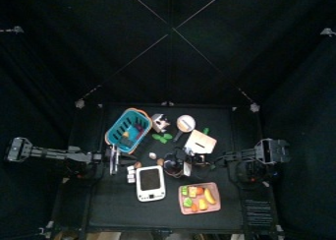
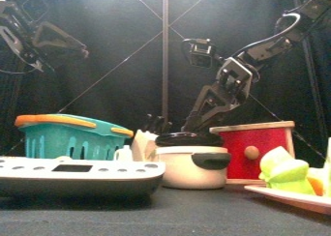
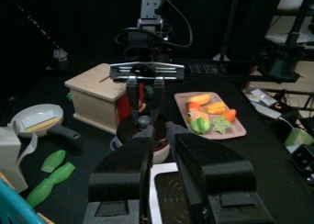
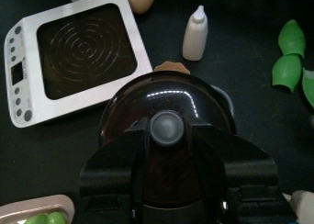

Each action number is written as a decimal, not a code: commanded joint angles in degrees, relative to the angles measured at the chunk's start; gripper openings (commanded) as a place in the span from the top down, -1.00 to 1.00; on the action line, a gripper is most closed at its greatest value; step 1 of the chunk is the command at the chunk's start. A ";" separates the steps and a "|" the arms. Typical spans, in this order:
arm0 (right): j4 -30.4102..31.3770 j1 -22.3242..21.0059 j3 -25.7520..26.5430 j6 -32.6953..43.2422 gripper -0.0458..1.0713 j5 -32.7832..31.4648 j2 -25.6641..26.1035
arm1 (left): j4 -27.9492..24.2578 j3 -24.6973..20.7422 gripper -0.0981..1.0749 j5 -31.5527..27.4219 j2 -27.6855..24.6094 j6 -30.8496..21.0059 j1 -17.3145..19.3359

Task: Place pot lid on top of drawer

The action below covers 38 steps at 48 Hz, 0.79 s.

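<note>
The pot lid (image 4: 157, 97) is dark glass with a grey knob and sits on the white pot (image 2: 195, 167) at the table's middle. My right gripper (image 4: 167, 143) hangs at a slant over it, open, one jaw on each side of the knob. In the front view the right arm slants down onto the lid (image 2: 193, 144). The drawer (image 2: 253, 149), a tan box with a red front, stands just right of the pot, its top bare; seen from above, the drawer (image 1: 199, 141) lies behind the pot. My left gripper (image 3: 157, 147) is open and holds nothing, left of the pot.
A teal basket (image 1: 128, 129) stands at the back left. The white flat cooktop (image 1: 149, 183) lies in front of the pot, beside a plate of food (image 1: 198, 198). A small white bottle (image 4: 196, 33) and green pods (image 4: 288, 55) lie close to the pot.
</note>
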<state>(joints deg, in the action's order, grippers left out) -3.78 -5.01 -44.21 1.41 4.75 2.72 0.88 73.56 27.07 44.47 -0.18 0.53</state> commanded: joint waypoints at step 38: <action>-1.58 -11.25 -10.20 0.00 -0.03 -1.49 28.92 | -0.26 -1.41 -0.23 0.09 -0.18 0.18 1.14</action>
<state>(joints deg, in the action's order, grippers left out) -5.10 -13.97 -52.65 1.41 3.52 27.33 0.79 73.39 26.98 44.47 0.00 1.85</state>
